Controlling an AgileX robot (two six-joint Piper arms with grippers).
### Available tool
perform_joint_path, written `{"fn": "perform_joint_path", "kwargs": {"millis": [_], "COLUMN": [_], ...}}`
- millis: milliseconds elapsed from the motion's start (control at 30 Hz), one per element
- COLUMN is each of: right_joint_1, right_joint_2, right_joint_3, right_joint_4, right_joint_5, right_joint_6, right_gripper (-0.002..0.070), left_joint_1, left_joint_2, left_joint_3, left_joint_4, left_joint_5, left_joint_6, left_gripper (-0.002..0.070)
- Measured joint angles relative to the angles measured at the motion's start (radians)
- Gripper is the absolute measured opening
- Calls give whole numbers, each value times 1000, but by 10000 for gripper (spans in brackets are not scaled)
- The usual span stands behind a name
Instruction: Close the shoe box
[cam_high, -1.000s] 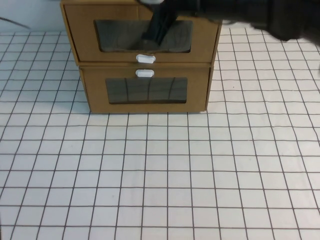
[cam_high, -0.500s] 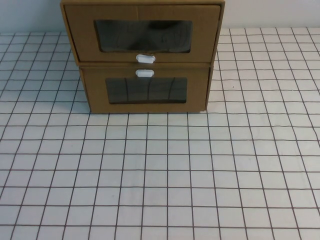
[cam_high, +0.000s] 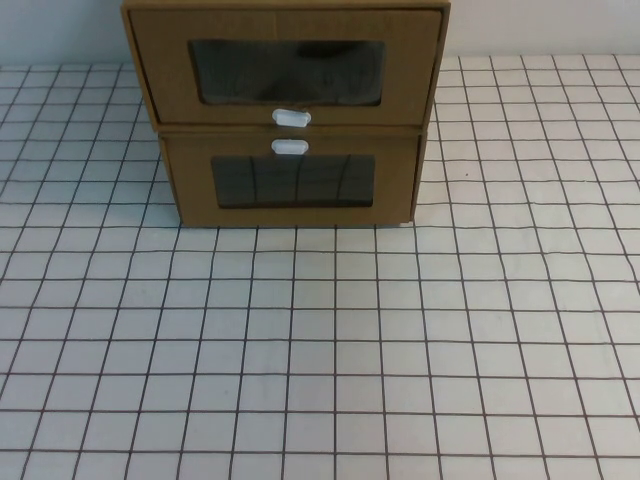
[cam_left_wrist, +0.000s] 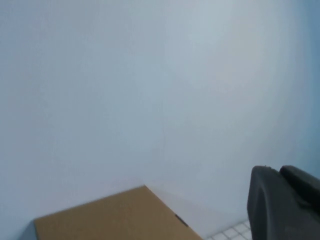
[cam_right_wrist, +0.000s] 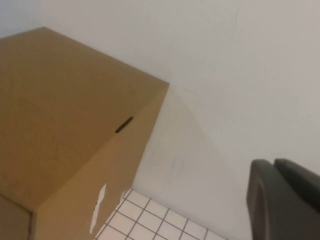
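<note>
while the shoe box (cam_high: 285, 65) is sitting at the far edge of the table (cam_high: 330, 350), a little toward my left side, it is resting on top of a similar cardboard drawer (cam_high: 292, 178), the two stacked with their fronts facing me. its front panel is lying nearly flush with the stack's face, looking pushed in, with the wide clear window (cam_high: 287, 72) showing a dark interior and the small white pull tab (cam_high: 291, 117) sitting just below that window. the lower drawer's white tab (cam_high: 290, 147) is sitting just above its own window, so the two tabs are lying close together, one over the other, near the seam between the boxes.

neither of my arms is showing in the high view. my left gripper (cam_left_wrist: 285, 205) is appearing only as a dark piece of housing in the left wrist view, raised and looking over a brown top corner of the cardboard stack (cam_left_wrist: 115, 217) toward the pale wall (cam_left_wrist: 150, 85); i cannot tell how its fingers are standing. my right gripper (cam_right_wrist: 282, 200) is likewise showing only as a dark edge in the right wrist view, up beside the stack's brown top and side near the wall, with a strip of gridded table below; i cannot tell whether it is released or clenched
</note>
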Motion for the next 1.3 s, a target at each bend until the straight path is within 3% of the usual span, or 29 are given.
{"fn": "perform_joint_path", "kwargs": {"millis": [133, 400, 700, 833, 1067, 1300], "right_joint_1": [0, 0, 0, 0, 0, 0], "right_joint_2": [-131, -505, -875, -1025, -1261, -1293], "right_joint_3": [121, 531, 1019, 1181, 1339, 1367], "right_joint_4": [-11, 43, 107, 166, 185, 188], "right_joint_5": [-43, -133, -145, -105, -5, -49], "right_joint_6": [-38, -133, -183, -185, -185, -187], "right_gripper": [-15, -15, -15, -15, -15, -15], "left_joint_1": [0, 0, 0, 0, 0, 0], "left_joint_2": [-129, -490, -855, -1008, -1249, -1384], "left_joint_3": [253, 988, 1762, 2026, 2359, 2455], "left_joint_4": [2, 94, 246, 256, 236, 233], "left_joint_5": [0, -32, -431, -569, -680, -751], "left_joint_6": [51, 184, 206, 110, 25, -1], "left_gripper": [-2, -2, -2, -2, -2, -2]}}
